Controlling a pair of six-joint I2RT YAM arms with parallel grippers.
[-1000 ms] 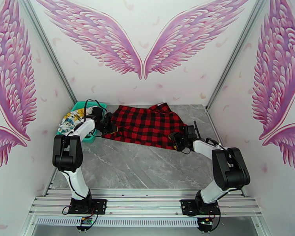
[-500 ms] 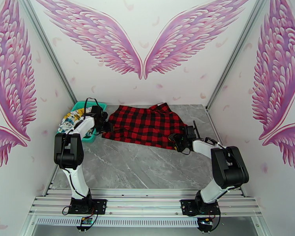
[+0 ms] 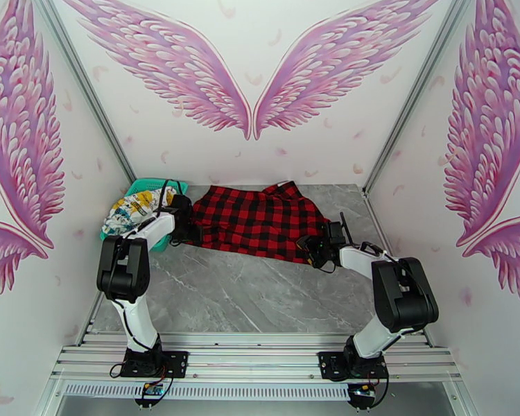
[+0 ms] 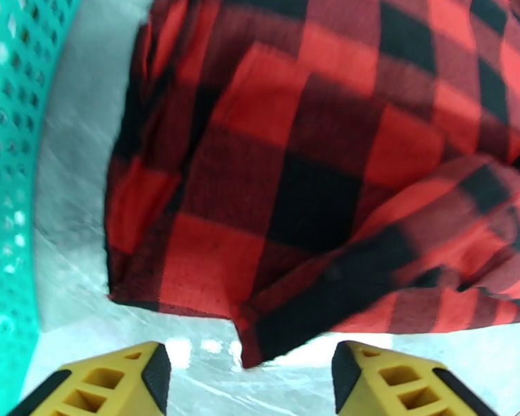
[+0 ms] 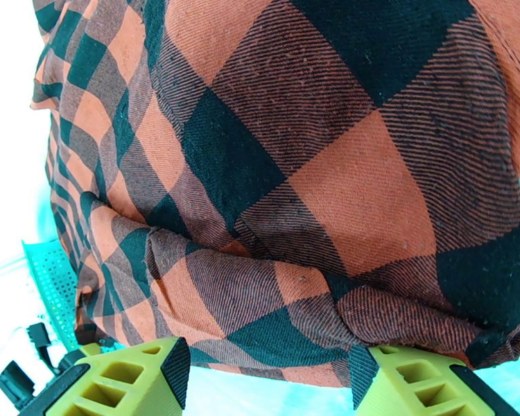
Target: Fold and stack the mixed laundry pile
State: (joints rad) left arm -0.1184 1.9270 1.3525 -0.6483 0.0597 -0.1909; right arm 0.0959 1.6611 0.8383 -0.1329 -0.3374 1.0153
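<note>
**Partner:** Where does everything lie?

**Me:** The grey surface (image 3: 260, 299) carries it all. The plaid garment (image 3: 260, 220) is spread across its far half, roughly flat. The teal basket (image 3: 152, 182) stands at the far left. The white cartoon-print garment (image 3: 132, 206) lies bunched in it, not yet folded.

**Partner:** And your grippers?

**Me:** My left gripper (image 4: 249, 376) sits low at the plaid's near left corner with its jaws apart, holding nothing. The tip of that corner lies just ahead of the gap, and the basket wall is close on the left. My right gripper (image 5: 270, 383) is at the near right hem, jaws also wide and nothing pinched. The hem there is rolled and puckered just ahead of the jaws.

**Partner:** What could go wrong from here?

**Me:** The biggest risk, I think, is a skewed fold. If one side takes a firm bite and the other takes a thin one, the cloth will drag crooked. On the right I might catch only the rolled hem and fold a crease into it. On the left the corner is a narrow point, so closing short of it would catch nothing. A smaller risk is the basket: it is near enough that a left sweep could nudge it or snag its mesh.
</note>
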